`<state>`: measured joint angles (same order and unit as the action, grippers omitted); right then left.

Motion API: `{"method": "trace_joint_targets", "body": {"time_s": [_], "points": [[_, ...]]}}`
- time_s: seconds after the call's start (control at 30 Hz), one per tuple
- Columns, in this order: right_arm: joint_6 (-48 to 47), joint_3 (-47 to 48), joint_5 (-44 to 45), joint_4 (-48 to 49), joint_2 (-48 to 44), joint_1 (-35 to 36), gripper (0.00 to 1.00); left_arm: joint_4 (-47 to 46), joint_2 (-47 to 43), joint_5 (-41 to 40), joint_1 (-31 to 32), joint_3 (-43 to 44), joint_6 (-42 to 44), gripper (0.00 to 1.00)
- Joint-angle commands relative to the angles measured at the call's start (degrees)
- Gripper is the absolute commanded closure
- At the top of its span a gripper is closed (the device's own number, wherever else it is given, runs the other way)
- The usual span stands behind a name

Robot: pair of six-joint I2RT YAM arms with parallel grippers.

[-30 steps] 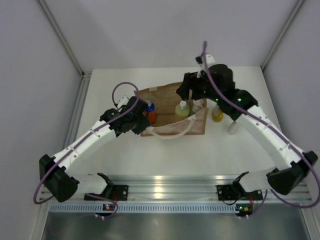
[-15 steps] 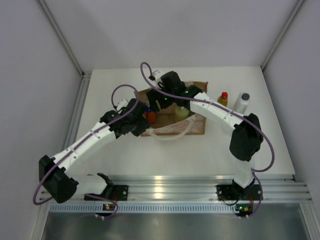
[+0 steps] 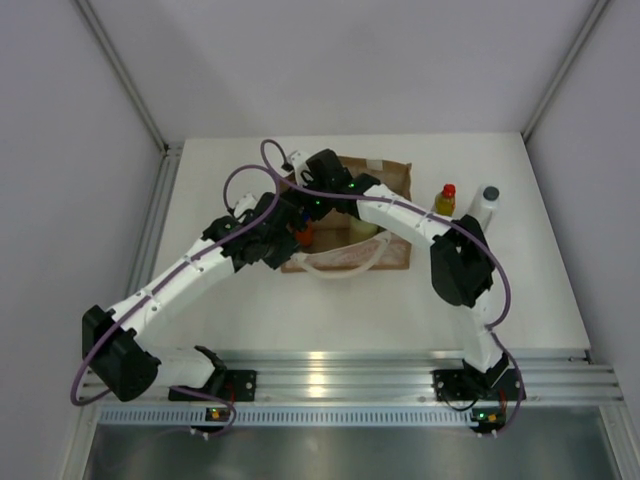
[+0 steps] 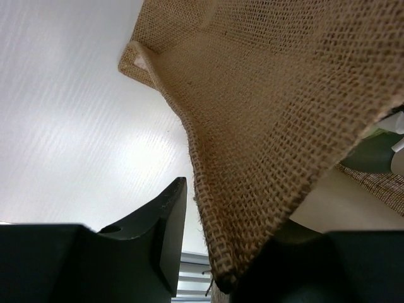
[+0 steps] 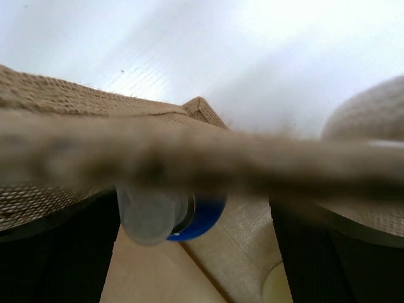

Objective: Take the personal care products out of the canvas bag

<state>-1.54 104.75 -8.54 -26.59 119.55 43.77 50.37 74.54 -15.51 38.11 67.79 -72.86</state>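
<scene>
My right gripper (image 5: 192, 211) stands wide open and holds nothing. The blue top of the orange bottle (image 5: 205, 214) lies between its fingers, inside the canvas bag (image 3: 388, 177). My left gripper (image 4: 230, 252) is nearly closed on the bag's edge and holds it up. A blurred strip of the bag crosses just before my right fingers. I think closing now may pinch fabric together with the cap, or catch only the cap and slip. The bottle seems about upright, its long axis pointing top first at my right wrist.
</scene>
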Motion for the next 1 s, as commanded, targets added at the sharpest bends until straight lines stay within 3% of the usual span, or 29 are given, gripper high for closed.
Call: {"method": "trace_joint_targets", "body": {"time_s": [0.0, 0.2, 0.37, 0.53, 0.57, 0.97], "points": [[-2.24, 3.36, -3.85, 5.32, 2.44, 0.97, 0.11, 0.61, -0.01, -0.58, -0.66, 2.08, 1.32, 0.61], [-1.80, 2.13, -4.21, 7.25, 5.34, 1.23, 0.22, 0.61, -0.45, -0.14, -1.81, 2.61, 2.28, 0.61], [-0.92, 2.30, -2.98, 7.25, 5.52, 1.23, 0.62, 0.61, -0.45, 0.39, -2.69, 2.79, 2.81, 0.61], [-0.74, 2.82, -1.31, 7.34, 2.71, 1.23, 0.85, 0.52, -0.63, 0.57, -3.21, 3.14, 2.90, 0.61], [-0.66, 3.09, -0.87, 7.25, 2.19, 1.23, 0.99, 0.52, -0.63, 0.57, -3.21, 3.14, 2.90, 0.61], [3.47, 6.52, 5.62, 5.15, -8.79, 1.14, 1.00, 0.43, -1.94, -0.22, -3.48, 2.52, 1.67, 0.61]]}}
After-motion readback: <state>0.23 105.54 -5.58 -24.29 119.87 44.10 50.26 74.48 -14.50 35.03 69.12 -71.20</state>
